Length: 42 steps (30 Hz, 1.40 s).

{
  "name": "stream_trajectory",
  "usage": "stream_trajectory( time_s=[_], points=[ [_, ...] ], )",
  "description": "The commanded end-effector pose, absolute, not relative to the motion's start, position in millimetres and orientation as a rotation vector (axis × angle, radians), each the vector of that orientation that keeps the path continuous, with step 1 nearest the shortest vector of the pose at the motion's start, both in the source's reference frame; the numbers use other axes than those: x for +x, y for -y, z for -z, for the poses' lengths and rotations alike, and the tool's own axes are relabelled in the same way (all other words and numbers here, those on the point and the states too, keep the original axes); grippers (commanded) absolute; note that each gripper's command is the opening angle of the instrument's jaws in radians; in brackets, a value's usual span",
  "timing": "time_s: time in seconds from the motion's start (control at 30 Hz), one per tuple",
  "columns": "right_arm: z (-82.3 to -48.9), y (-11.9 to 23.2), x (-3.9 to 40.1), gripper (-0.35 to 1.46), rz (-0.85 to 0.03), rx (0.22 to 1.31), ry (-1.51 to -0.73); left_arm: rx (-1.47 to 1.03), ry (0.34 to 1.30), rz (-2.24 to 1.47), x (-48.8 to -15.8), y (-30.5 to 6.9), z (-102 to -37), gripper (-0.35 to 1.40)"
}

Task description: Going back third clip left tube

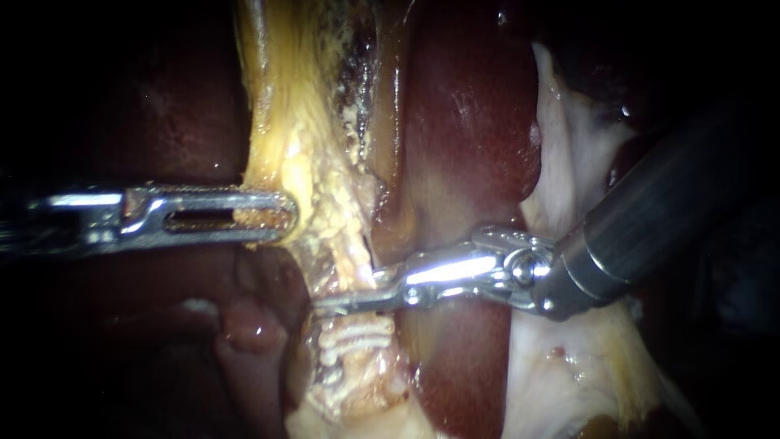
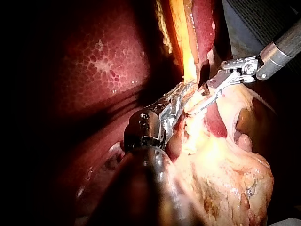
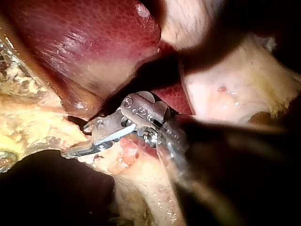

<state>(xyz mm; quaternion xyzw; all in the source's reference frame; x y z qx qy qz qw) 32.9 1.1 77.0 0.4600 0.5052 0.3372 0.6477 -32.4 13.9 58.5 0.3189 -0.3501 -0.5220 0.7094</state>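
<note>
1. The dark red liver (image 1: 471,146) fills the centre of your endoscope view, just right of the tube.
2. The yellow tube (image 1: 296,122) runs from the top, left of centre, down to the bottom centre.
3. Your right instrument (image 1: 325,306) comes in from the right. Its jaws stand narrowly apart, with the tips against the tube just above the clips.
4. Your left instrument (image 1: 284,217) comes in from the left, with its jaws clamped on the tube's left edge.
5. The white clips (image 1: 353,337) sit across the tube, low in the centre.

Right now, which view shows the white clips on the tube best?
The endoscope view: the clips lie lit and uncovered, stacked just below the right instrument. Neither wrist view shows them clearly enough to pick out.
</note>
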Motion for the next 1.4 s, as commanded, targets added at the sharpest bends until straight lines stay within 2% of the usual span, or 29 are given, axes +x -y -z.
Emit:
stream_trajectory(
  time_s=[0.03,0.1,0.23,0.3,0.33,0.43,0.67,0.87,1.17,1.4],
  points=[
    [-77.0,-1.1,32.9,-0.35,-0.766,1.046,-1.149,0.708,0.777,1.159,-32.4,-13.9,-58.5,-0.35],
    [-77.1,-1.1,32.8,-0.35,-0.761,1.042,-1.151,0.708,0.777,1.159,-32.4,-13.9,-58.4,-0.35],
    [-77.5,-1.0,32.7,0.32,-0.714,1.009,-1.169,0.708,0.777,1.159,-32.4,-13.9,-58.3,-0.35],
    [-77.6,-1.1,32.7,0.49,-0.702,0.978,-1.187,0.708,0.777,1.159,-32.3,-13.9,-58.3,-0.35],
    [-77.6,-1.2,32.7,0.53,-0.666,0.94,-1.214,0.709,0.777,1.159,-32.3,-13.9,-58.3,-0.35],
    [-77.6,-1.1,32.4,0.58,-0.597,0.885,-1.262,0.709,0.777,1.158,-32.2,-13.9,-58.3,-0.35],
    [-77.1,-1.0,30.1,0.6,-0.445,0.773,-1.316,0.709,0.777,1.158,-32.1,-13.9,-58.2,-0.35],
    [-76.2,-1.6,27.7,0.6,-0.373,0.723,-1.341,0.71,0.777,1.158,-32.1,-13.9,-58.2,-0.35],
    [-74.3,-3.5,23.9,0.6,-0.327,0.681,-1.36,0.71,0.777,1.157,-32.0,-13.9,-58.2,-0.35],
    [-73.8,-3.8,22.7,0.6,-0.324,0.681,-1.361,0.71,0.777,1.157,-32.0,-13.9,-58.2,-0.35]
  ],
)
